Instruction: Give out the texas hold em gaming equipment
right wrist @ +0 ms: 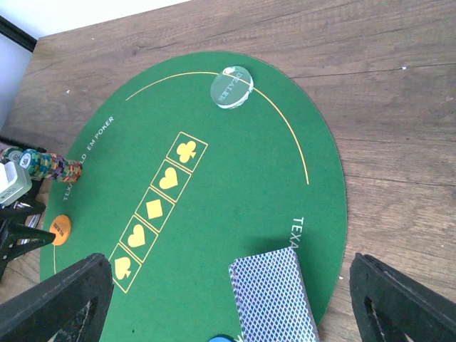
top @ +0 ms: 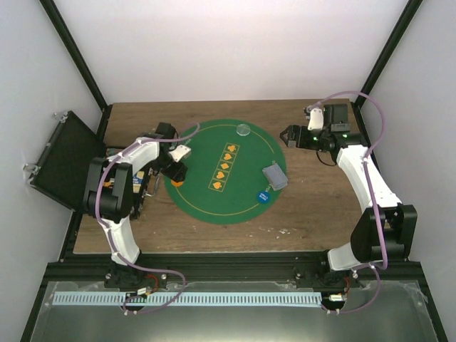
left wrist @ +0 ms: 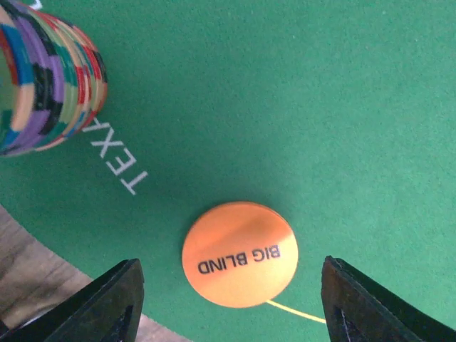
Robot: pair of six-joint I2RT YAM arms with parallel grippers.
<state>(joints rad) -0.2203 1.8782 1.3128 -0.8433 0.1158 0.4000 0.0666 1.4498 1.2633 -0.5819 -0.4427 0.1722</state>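
Observation:
An orange disc (left wrist: 240, 254) printed BIG BLIND lies flat on the green mat (left wrist: 299, 107) near its edge. My left gripper (left wrist: 231, 308) is open, one finger on each side of the disc and clear of it. The same orange disc (top: 177, 184) sits at the mat's left rim. A grey-blue-backed deck of cards (right wrist: 273, 299) lies on the mat's right side, with a blue disc (top: 263, 197) just in front of it. A clear disc (right wrist: 231, 87) rests at the far rim. My right gripper (top: 288, 135) hangs open and empty off the mat's far right.
A stack of multicoloured chips (left wrist: 43, 78) stands on the mat close to the left gripper. A black hard case (top: 64, 160) lies open on the table's left end. Bare wooden table (top: 313, 214) surrounds the mat. Yellow suit marks (right wrist: 153, 210) cross the mat's middle.

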